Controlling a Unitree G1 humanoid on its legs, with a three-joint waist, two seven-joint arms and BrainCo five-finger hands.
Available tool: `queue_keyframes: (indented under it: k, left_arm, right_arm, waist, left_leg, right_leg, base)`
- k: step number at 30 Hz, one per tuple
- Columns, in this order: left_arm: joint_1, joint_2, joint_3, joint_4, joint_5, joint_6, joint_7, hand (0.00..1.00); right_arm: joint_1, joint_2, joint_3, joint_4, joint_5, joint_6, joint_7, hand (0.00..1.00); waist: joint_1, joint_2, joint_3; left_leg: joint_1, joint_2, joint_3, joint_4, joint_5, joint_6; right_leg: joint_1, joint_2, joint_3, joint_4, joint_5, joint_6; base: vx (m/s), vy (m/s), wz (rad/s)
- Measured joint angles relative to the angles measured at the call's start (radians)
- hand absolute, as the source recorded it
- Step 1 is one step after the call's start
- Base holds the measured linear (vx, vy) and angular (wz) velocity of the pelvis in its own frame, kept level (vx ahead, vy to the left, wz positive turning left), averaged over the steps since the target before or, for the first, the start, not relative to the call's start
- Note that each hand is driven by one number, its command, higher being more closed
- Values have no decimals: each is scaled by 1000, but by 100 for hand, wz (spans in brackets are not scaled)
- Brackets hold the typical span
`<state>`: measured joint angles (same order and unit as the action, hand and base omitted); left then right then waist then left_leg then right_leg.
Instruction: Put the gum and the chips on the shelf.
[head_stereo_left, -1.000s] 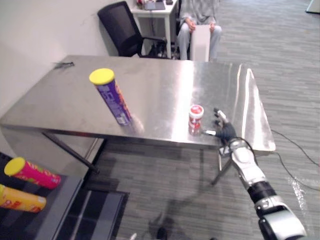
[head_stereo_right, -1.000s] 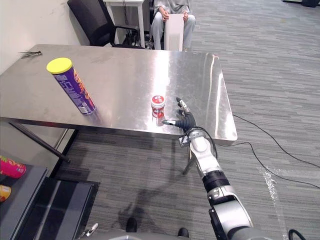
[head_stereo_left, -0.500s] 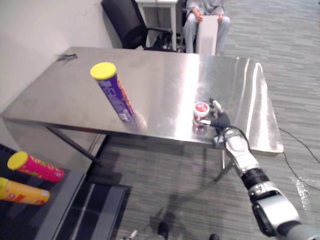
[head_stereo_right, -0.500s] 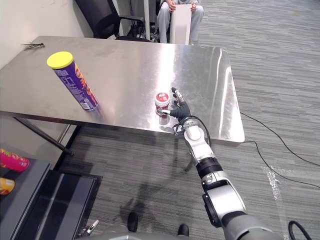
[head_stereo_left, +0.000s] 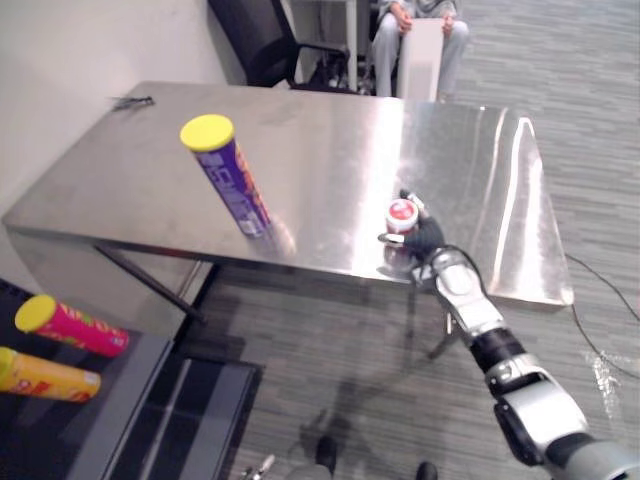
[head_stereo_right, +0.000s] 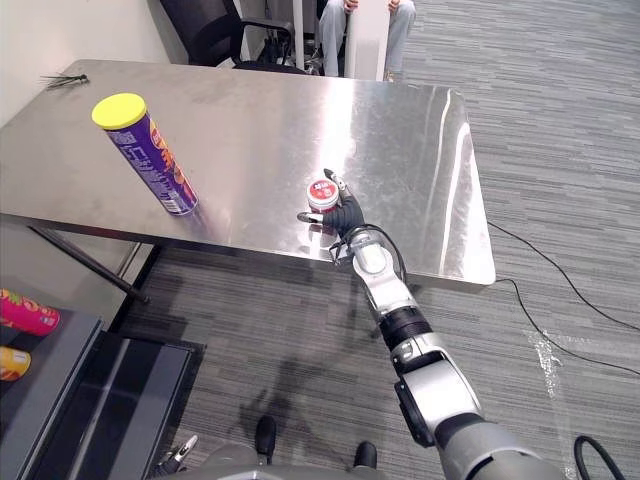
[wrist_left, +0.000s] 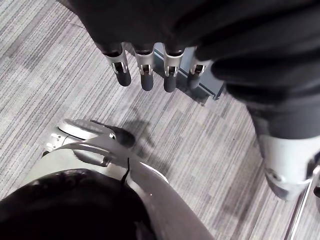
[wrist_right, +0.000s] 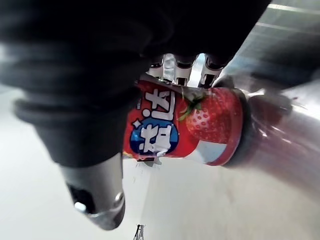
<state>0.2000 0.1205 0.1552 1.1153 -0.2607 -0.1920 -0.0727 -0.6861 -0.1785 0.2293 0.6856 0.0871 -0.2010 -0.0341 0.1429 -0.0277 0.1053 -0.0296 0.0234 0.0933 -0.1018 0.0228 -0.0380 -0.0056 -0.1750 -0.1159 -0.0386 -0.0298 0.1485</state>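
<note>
— Where is the gum sitting?
— The gum jar (head_stereo_left: 402, 215) is standing upright close to the near edge of the steel table (head_stereo_left: 330, 130), toward its right. The right hand (head_stereo_left: 428, 242) is cupping it from the near right.
— Is that hand clamping it?
— No. Its fingers (wrist_right: 176, 64) are reaching past the jar's far side, and the thumb (wrist_right: 95, 200) is sticking out straight, apart from the jar.
— And the chips?
— The purple chips can (head_stereo_left: 228, 180) is standing on the same table, well to the left.
— The shelf?
— The shelf (head_stereo_left: 115, 405) is sitting near left, carrying a pink can (head_stereo_left: 70, 325) and an orange can (head_stereo_left: 45, 372) standing upright.
— The left hand?
— The left hand (wrist_left: 146, 75) is hanging over the floor (wrist_left: 60, 75), fingers straight and relaxed.
</note>
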Motion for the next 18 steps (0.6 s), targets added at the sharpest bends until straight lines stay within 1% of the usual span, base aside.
queue_keyframes:
  k: [4, 12, 16, 18]
  left_arm:
    - [0, 0, 0, -2, 0, 0, 3, 0]
    - [0, 0, 2, -7, 0, 0, 8, 0]
    - [-1, 1, 3, -11, 0, 1, 9, 0]
    - [-2, 0, 5, -12, 0, 1, 11, 0]
  right_arm:
    - [0, 4, 24, 0, 0, 1, 2, 100]
    - [0, 38, 26, -1, 0, 2, 10, 100]
    - [2, 38, 25, -6, 0, 2, 12, 100]
    - [33, 31, 17, -60, 0, 14, 8, 100]
  waist:
    - [0, -2, 1]
    - [0, -9, 6]
    - [-1, -11, 7]
    - [-3, -12, 7]
  left_leg:
    - [0, 0, 0, -1, 0, 0]
    - [1, 0, -5, -1, -1, -1]
    - [4, 0, -5, 1, -1, -2]
    - [6, -1, -18, 2, -1, -2]
  right_leg:
    - [1, 0, -2, -2, 0, 0]
    - [11, 0, -10, -9, 0, 0]
    - [14, 0, -11, -10, 0, 0]
    - [22, -1, -16, -12, 0, 0]
  base:
    - [0, 0, 0]
    - [0, 0, 3]
    - [0, 0, 0]
    - [1, -18, 8]
